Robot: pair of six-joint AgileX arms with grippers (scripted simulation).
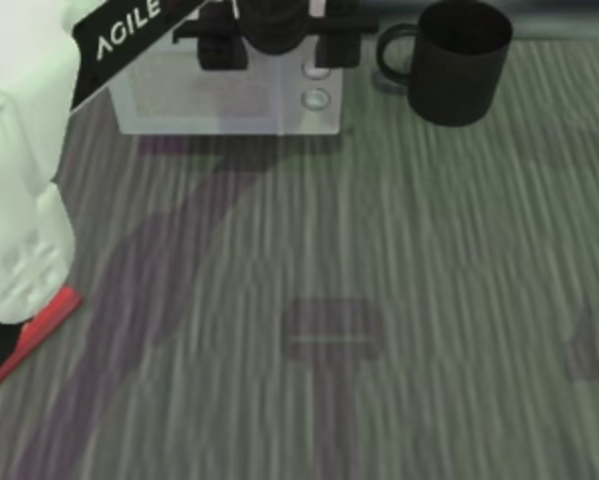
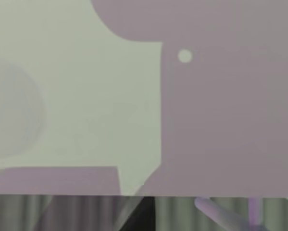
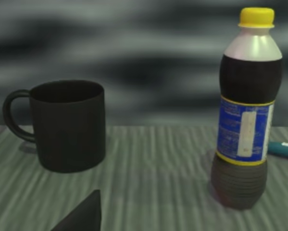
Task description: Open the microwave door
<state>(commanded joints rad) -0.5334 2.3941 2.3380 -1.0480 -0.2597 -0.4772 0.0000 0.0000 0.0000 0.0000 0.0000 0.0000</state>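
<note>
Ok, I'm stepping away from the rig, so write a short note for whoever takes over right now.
Left end effector: over the microwave at the far edge of the table, above the door's top edge.
Right arm: out of the top view, parked; its camera faces a dark mug and a cola bottle.
Microwave door: looks flush with the front, knobs beside it.
Done: approach only.
Left: catch the door and swing it open.

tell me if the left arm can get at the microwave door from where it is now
Probably yes. The left gripper hangs right over the microwave at the table's far edge, above the microwave door, with nothing between them. The dark mug stands off to the right, clear of the way. The door looks shut.
</note>
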